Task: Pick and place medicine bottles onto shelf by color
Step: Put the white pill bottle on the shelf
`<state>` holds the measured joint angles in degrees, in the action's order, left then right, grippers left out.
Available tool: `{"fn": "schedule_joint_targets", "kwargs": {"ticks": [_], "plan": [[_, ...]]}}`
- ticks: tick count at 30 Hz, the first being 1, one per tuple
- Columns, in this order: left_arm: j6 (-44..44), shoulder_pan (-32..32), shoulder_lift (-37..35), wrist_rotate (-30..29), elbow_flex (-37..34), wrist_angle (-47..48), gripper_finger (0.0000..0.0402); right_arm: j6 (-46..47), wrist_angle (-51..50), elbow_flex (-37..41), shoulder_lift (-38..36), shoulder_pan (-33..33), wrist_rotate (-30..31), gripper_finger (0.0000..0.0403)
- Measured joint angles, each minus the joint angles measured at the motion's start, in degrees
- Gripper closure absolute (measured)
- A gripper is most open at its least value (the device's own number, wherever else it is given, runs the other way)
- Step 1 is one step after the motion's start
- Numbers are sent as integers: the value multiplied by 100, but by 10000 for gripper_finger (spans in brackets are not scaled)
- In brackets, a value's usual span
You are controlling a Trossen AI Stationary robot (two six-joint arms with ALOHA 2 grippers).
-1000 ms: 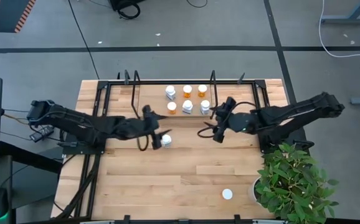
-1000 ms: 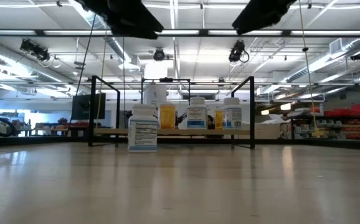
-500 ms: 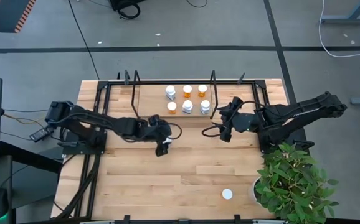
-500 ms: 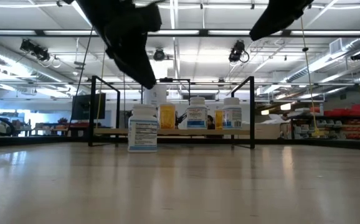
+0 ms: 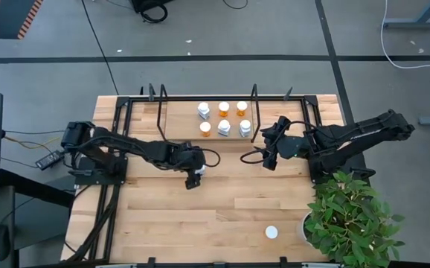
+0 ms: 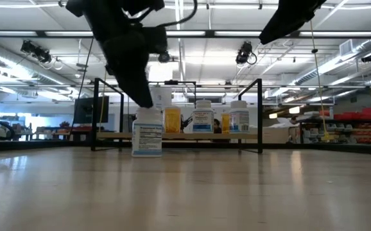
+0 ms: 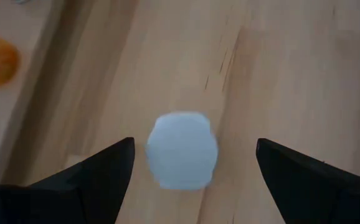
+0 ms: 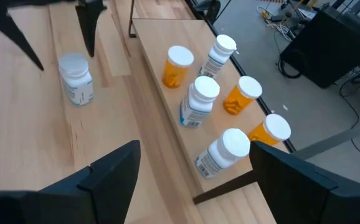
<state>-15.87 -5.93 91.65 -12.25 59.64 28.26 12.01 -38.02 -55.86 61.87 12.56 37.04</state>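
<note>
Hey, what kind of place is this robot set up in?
Probably an industrial lab or warehouse-type workspace: a bare grey floor, exposed ceiling beams with strip lights, and red storage racks beyond the wooden table.

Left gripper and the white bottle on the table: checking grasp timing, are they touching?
Apart. The left wrist view shows the left gripper open, table visible between each finger and the white bottle.

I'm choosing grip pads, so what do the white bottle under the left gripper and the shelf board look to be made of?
White bottle: probably smooth plastic, judging by its pale, slightly translucent cap and body with a printed paper-like label. The open left gripper sits above it. Shelf board: light wood, matte, with faint grain; its end frames look like black metal wire.
</note>
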Motion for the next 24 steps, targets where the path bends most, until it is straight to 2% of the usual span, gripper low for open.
{"fn": "schedule_joint_targets", "kwargs": {"ticks": [8, 16, 24], "plan": [[93, 31, 568, -72, 0, -243, 58, 37, -8, 0, 4, 0, 0, 93], [208, 37, 668, -105, -2, -365, 61, 25, -26, 2, 4, 0, 0, 93], [216, 167, 647, -103, -2, -302, 104, 24, -22, 2, 4, 0, 0, 93]]}}
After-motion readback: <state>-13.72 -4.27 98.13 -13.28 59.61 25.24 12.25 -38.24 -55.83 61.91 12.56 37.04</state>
